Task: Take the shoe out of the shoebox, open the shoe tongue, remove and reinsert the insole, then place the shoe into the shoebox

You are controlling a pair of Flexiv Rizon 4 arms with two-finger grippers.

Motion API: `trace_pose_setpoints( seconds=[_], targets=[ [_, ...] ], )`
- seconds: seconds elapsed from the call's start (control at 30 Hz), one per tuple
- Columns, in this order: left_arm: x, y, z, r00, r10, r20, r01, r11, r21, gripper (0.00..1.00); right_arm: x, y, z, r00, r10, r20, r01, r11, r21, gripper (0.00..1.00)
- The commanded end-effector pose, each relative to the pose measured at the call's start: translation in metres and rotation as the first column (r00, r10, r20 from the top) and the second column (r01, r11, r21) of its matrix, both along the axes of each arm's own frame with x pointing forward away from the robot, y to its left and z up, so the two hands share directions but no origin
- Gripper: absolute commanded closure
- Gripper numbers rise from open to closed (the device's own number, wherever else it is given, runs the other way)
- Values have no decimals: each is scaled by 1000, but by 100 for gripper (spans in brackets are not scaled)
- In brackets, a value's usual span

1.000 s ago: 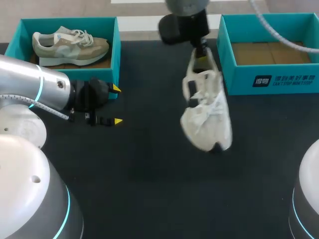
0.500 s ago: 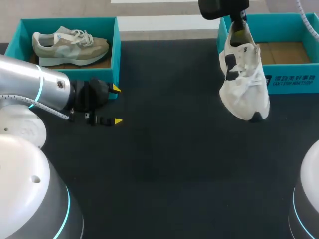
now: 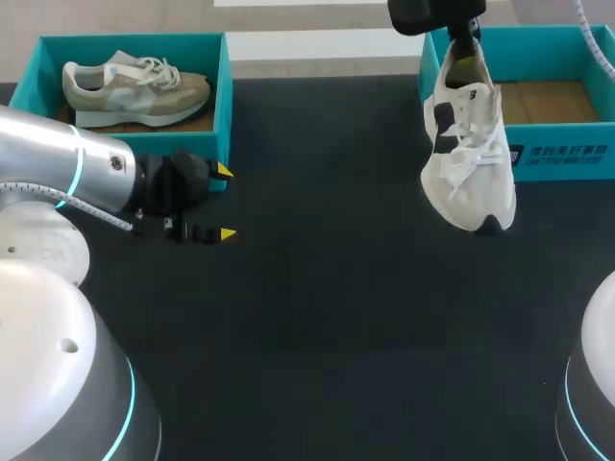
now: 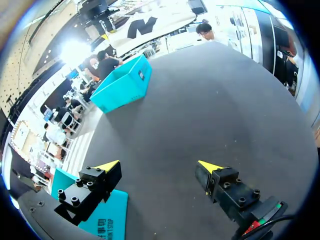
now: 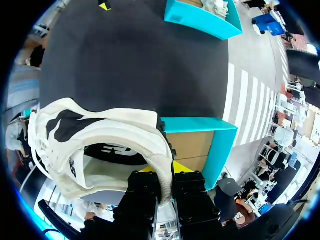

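Note:
A white shoe with black marks hangs toe-down in the air by the near left corner of the right teal shoebox. My right gripper is shut on the shoe's heel collar. In the right wrist view the shoe has its collar pinched between my right gripper's fingers, with the shoebox just beyond. My left gripper stands open, low over the table, at the near right corner of the left teal box. In the left wrist view my left gripper has nothing between its yellow tips.
The left box holds a beige and grey shoe. The right box shows a bare cardboard floor. The dark table spreads between and in front of the boxes. The right box also shows far ahead of my left gripper.
My right arm has carried the white shoe from the table's middle back and to the right, up to the right shoebox. Over the last half second it barely moved. The left arm has kept still.

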State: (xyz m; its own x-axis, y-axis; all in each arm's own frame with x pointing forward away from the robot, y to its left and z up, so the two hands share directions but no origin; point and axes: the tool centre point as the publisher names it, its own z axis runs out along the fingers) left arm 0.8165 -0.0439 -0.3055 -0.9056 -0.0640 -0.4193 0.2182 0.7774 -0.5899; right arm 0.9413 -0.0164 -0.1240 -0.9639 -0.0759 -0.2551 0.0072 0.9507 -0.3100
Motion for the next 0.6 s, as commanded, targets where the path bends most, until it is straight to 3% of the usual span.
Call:
trace_pose_setpoints(
  seconds=[0.03,0.17,0.33,0.6],
  targets=[
    [0,0,0,1000,0,0,0,1000,2,0,-1,-2,1,1000,3,1,-3,1000,2,100],
    [0,0,0,1000,0,0,0,1000,2,0,9,-11,-3,1000,19,-8,-19,1000,22,100],
    [0,0,0,1000,0,0,0,1000,2,0,31,-46,-1,999,35,-14,-35,999,10,100],
    [0,0,0,1000,0,0,0,1000,2,0,73,-119,-9,999,7,-37,-9,999,-31,100]
  ],
)
